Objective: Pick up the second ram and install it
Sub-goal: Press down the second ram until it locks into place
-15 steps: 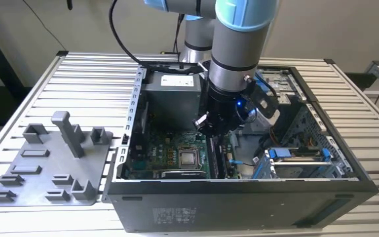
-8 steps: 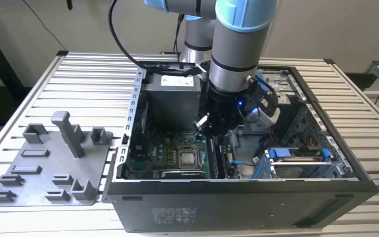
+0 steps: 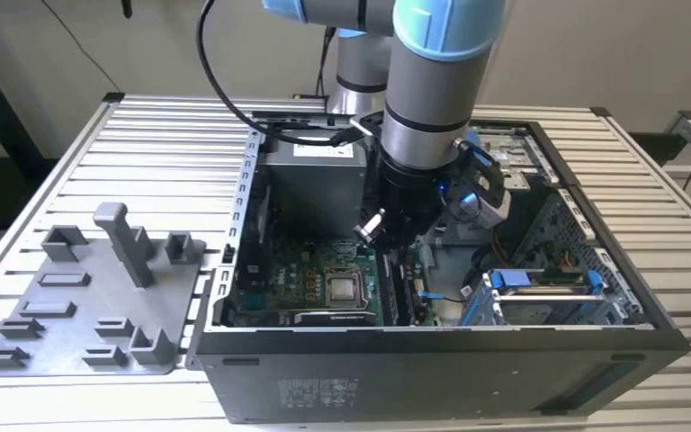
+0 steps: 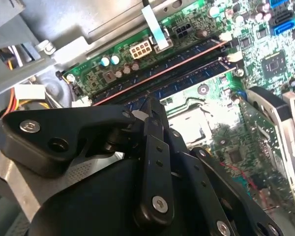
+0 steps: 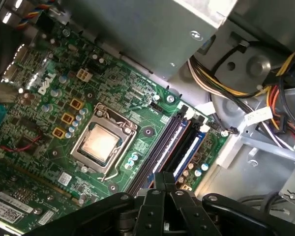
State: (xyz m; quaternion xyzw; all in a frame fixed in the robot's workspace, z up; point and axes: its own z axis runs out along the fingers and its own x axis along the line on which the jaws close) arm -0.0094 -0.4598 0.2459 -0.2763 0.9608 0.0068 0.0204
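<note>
Slatted table (image 3: 141,144): computer case (image 3: 442,360), grey fixture plate (image 3: 87,301).

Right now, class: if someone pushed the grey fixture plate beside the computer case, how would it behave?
The grey fixture plate looks like rigid moulded plastic, so probably stiff and light. Its broad flat base lies on the slatted table, so it would likely slide rather than tip, perhaps catching on the slats.

The case (image 3: 442,360) is set on the table (image 3: 154,144). The tray (image 3: 82,297) is laid near the table's edge, at the exterior view's left.
</note>
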